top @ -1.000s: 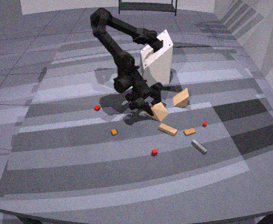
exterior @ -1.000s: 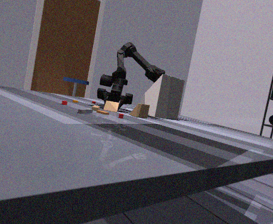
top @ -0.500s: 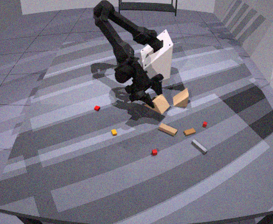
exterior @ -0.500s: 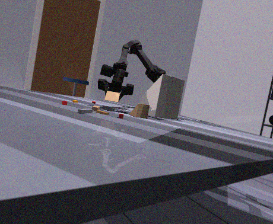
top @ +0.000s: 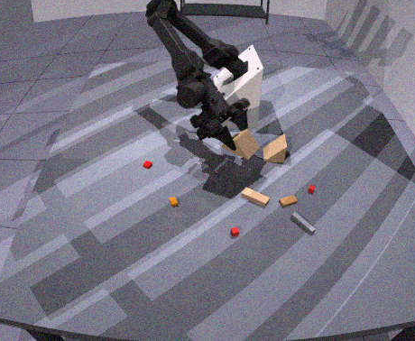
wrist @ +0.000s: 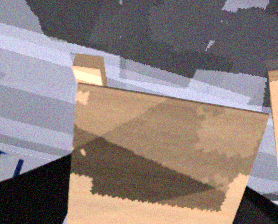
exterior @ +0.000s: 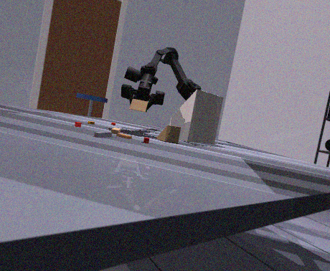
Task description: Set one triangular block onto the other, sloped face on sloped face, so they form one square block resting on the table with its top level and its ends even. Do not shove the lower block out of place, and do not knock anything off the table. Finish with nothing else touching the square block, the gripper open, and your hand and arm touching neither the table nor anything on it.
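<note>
My gripper (top: 243, 140) (exterior: 139, 107) is shut on one triangular block (top: 247, 144) (exterior: 138, 105) (wrist: 165, 150) and holds it in the air, well above the table. The held block fills the lower middle of the wrist view between the two dark fingers. The other triangular block (top: 275, 149) (exterior: 170, 134) stands on the table, to the right of the held block in the top and exterior views and apart from it, its sloped face turned up. In the wrist view, only a wooden piece at the right edge may belong to it; I cannot tell.
A tan bar (top: 255, 197), a shorter orange-brown bar (top: 288, 200), a grey bar (top: 302, 223) and a red cube (top: 311, 188) lie in front of the blocks. Another red cube (top: 235, 232), a red piece (top: 147, 164) and an orange piece (top: 173, 201) lie farther off. A white box (exterior: 204, 117) stands behind the lower block.
</note>
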`<state>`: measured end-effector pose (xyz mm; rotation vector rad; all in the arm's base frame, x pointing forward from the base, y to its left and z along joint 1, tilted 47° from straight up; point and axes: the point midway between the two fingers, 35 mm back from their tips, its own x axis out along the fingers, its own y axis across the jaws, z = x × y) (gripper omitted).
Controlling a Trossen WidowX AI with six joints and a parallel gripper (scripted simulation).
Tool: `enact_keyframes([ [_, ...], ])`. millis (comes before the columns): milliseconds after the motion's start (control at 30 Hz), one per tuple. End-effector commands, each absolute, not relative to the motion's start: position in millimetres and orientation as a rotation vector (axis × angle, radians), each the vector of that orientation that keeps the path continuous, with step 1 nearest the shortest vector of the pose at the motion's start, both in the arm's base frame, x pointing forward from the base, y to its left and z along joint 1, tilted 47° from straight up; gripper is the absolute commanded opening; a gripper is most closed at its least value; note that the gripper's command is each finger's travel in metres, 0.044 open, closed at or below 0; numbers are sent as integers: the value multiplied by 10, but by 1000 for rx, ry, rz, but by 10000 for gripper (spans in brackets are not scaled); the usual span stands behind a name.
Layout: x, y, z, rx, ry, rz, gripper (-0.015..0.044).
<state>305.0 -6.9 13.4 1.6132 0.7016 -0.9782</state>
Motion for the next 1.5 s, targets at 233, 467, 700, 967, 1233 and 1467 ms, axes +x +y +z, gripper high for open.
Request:
enact_keyframes([
  [233, 3054, -61, 84, 1325, 807, -909, 0],
  [467, 3053, -57, 53, 1104, 884, -850, 0],
  [700, 3052, -52, 26, 882, 960, -784, 0],
  [967, 3049, -45, 1, 627, 1045, -701, 0],
  [1233, 3047, -37, -19, 371, 1126, -608, 0],
  [1467, 3047, -30, -30, 147, 1194, -521, 0],
])
